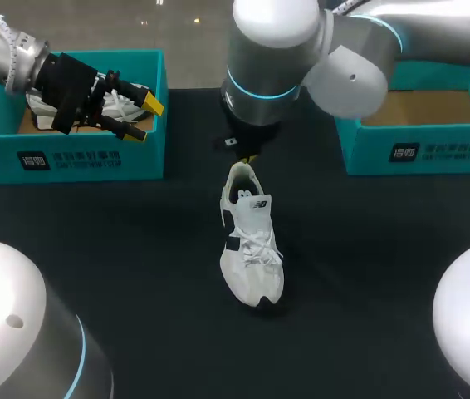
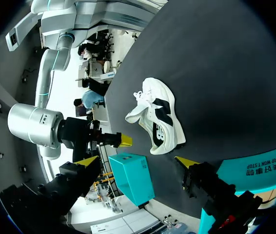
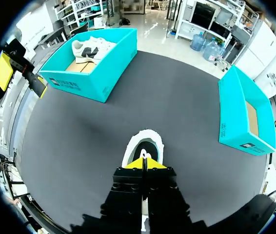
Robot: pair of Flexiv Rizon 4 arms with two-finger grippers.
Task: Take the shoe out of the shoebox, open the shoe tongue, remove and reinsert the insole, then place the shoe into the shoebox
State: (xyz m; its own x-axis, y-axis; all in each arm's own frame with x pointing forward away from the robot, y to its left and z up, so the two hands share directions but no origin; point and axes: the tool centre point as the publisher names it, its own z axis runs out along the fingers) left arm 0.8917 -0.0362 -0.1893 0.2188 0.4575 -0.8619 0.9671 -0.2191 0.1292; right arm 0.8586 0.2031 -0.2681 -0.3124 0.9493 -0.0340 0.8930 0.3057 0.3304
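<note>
The table (image 1: 368,274) in front of you is black, and the shoe (image 1: 252,249) stands upright near its middle, outside both boxes. It is white with dark side panels. The laces are tied and the heel opening points away from you.

Your right gripper (image 1: 248,158) hangs just over the heel. In the right wrist view its two yellow tips are pressed together at the heel rim of the shoe (image 3: 145,131). You cannot tell if any part of the collar is caught between them.

Your left gripper (image 1: 139,118) is well apart from the shoe, above the left shoebox (image 1: 94,154). Its fingers are spread wide and hold nothing. A second white shoe (image 1: 123,104) lies inside this box. The right shoebox (image 1: 418,154) shows only its brown cardboard bottom.
</note>
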